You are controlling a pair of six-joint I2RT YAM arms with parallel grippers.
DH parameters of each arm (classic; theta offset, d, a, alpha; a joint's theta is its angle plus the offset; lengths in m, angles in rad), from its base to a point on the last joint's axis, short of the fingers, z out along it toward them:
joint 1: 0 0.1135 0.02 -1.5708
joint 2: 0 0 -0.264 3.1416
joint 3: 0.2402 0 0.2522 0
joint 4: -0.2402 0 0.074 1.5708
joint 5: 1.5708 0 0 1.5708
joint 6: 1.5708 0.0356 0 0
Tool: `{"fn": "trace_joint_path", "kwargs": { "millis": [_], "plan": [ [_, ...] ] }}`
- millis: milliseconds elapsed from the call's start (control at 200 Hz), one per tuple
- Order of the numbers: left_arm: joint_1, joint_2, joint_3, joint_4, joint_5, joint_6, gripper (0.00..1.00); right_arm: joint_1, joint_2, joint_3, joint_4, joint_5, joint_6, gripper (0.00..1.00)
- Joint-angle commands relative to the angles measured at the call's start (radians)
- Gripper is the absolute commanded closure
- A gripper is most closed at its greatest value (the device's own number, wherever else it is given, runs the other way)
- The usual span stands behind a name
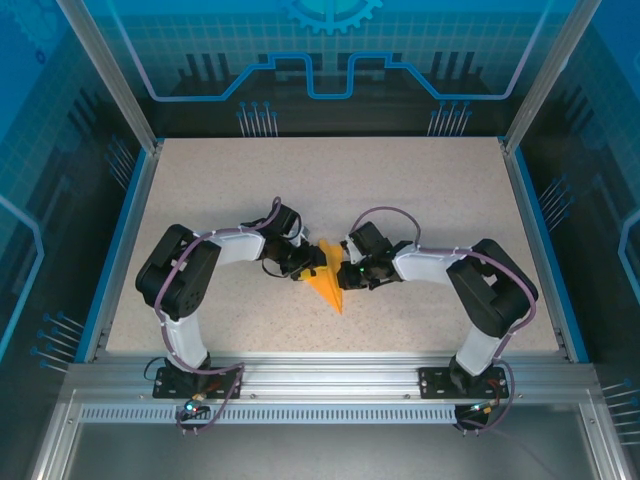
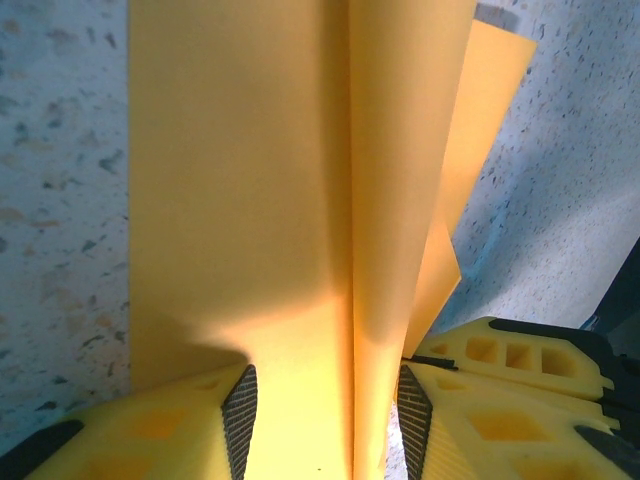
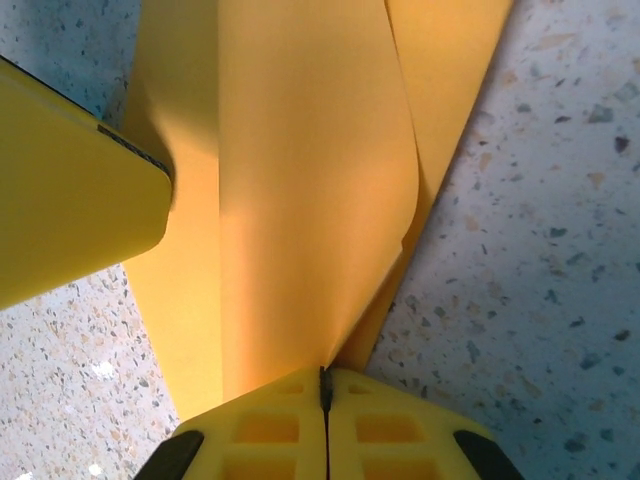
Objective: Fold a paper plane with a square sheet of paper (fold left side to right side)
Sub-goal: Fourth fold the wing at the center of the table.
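The sheet of paper (image 1: 328,285) is bright orange and folded into a narrow shape whose point faces the near edge, lying at the table's middle. My left gripper (image 1: 305,268) sits on its left side. In the left wrist view the left gripper (image 2: 325,385) is open, its dark pads (image 2: 240,410) apart over the paper (image 2: 250,200), with a raised crease running between them. My right gripper (image 1: 343,270) comes in from the right. In the right wrist view the right gripper (image 3: 323,375) is shut on a lifted flap of the paper (image 3: 310,200), and one left finger (image 3: 70,190) presses the paper's far side.
The speckled beige tabletop (image 1: 430,190) stretches out on all sides of the paper. Blue rails (image 1: 120,250) edge it left and right, and an aluminium frame (image 1: 330,375) holding both arm bases runs along the near edge.
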State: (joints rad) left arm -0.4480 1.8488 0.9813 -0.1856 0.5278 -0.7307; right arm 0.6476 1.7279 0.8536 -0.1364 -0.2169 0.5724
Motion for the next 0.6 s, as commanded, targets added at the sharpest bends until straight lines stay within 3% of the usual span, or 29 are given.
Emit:
{"fn": "trace_joint_path", "kwargs": {
  "millis": [0,225,470,595],
  "plan": [
    [-0.004,0.032,0.003,-0.054,-0.05,0.019,0.54,0.01,0.04,0.019,-0.031,0.004,-0.008,0.94],
    [-0.004,-0.003,0.013,-0.07,-0.05,0.037,0.5,0.014,0.052,0.02,-0.065,0.008,-0.016,0.94],
    [0.002,-0.137,0.093,-0.249,-0.15,0.13,0.45,0.016,0.051,0.02,-0.107,0.023,-0.028,0.94],
    [0.0,-0.135,0.116,-0.228,-0.058,0.132,0.56,0.019,0.056,0.02,-0.111,0.028,-0.031,0.95]
  ]
}}
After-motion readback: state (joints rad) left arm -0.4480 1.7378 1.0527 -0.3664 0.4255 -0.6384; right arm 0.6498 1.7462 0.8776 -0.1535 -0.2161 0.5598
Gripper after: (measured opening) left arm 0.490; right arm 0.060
